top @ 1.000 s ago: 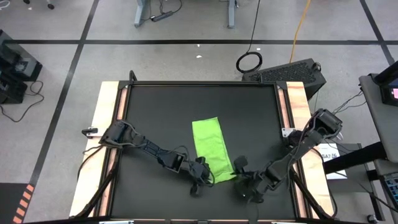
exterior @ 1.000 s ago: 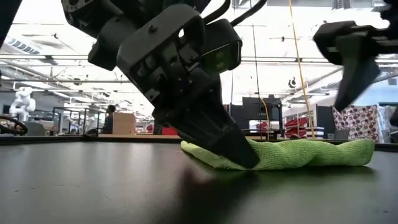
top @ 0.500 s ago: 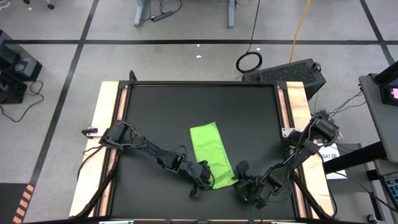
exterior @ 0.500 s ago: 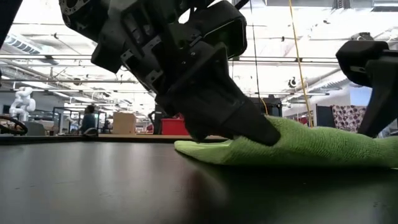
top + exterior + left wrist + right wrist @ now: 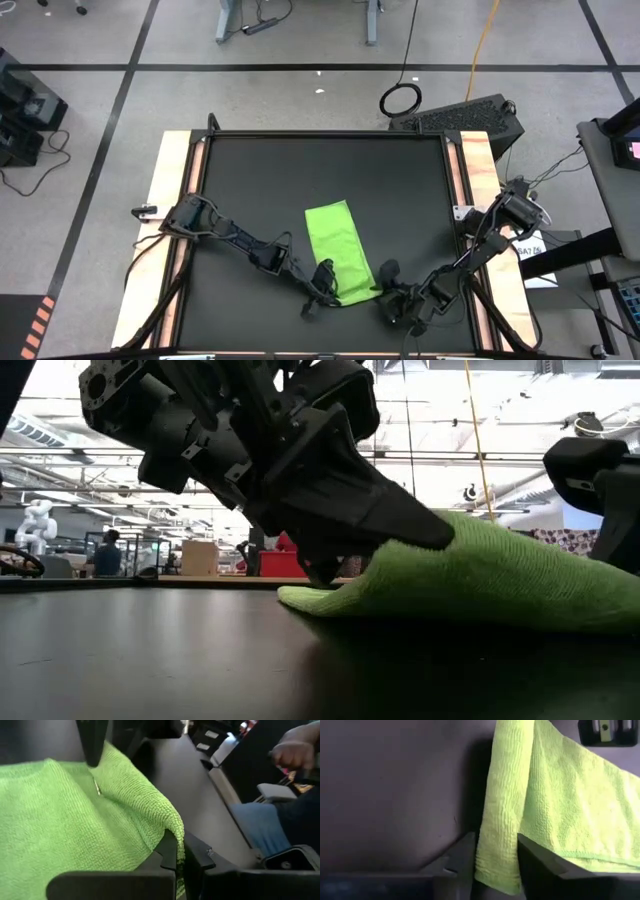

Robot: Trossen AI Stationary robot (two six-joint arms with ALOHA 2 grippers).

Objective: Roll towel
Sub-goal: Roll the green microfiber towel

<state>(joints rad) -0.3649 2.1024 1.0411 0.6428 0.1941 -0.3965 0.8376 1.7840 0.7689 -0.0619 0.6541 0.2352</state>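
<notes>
Grasping comes first: I have the lime-green rectangular cloth towel [image 5: 340, 250] near mid-table. My left gripper [image 5: 175, 857] pinches its near left corner; my right gripper [image 5: 492, 855] straddles the near right corner, unclenched. Next: clamp, then roll away.

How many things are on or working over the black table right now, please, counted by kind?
Lime-green soft cloth towel: 1
Dark two-finger grippers: 2, the left gripper shut on the towel's near corner and the right gripper at its other near corner, with the edge between its fingers
Black table: 1
Total: 4
</notes>
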